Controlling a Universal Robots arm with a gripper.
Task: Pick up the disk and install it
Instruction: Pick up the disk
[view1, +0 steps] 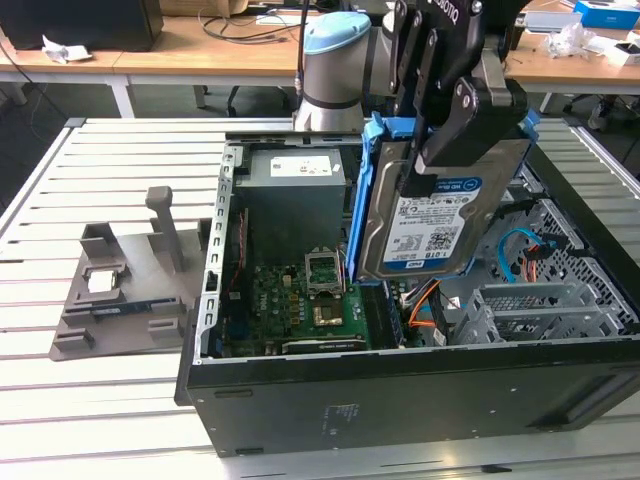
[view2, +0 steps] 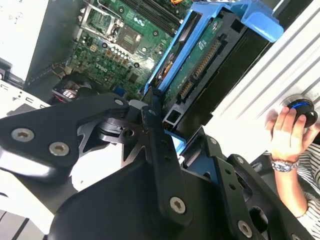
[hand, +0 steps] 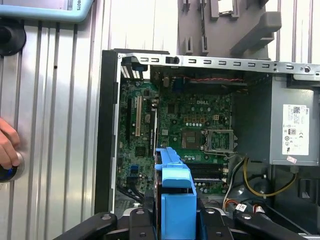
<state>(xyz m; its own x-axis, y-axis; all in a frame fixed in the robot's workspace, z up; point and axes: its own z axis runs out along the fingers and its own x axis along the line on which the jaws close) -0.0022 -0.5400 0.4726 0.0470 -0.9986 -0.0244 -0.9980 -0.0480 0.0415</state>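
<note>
The jaws pinch the disk (view1: 430, 225), which hangs upright over the open computer case (view1: 400, 400). A person's hand (view2: 285, 132) lies on a round knob (view2: 305, 107) on the tabletop (view1: 100, 400).

Lighting's pretty even, soft room light, no hard shadows. In the exterior view the white slatted metal table (view1: 120, 150) comes out bright, while the open black computer case (view1: 400, 400) is shaded inside, darkest around the green motherboard (view1: 290, 295). The silver hard drive in a bright blue plastic carrier (view1: 430, 215) catches plenty of light on its label. In the second wrist view the table blows out to near white and the black metal gripper (view2: 172, 125) shows a pale sheen. First wrist view looks flat, with mild shade beside the grey power supply box (hand: 295, 125).
</note>
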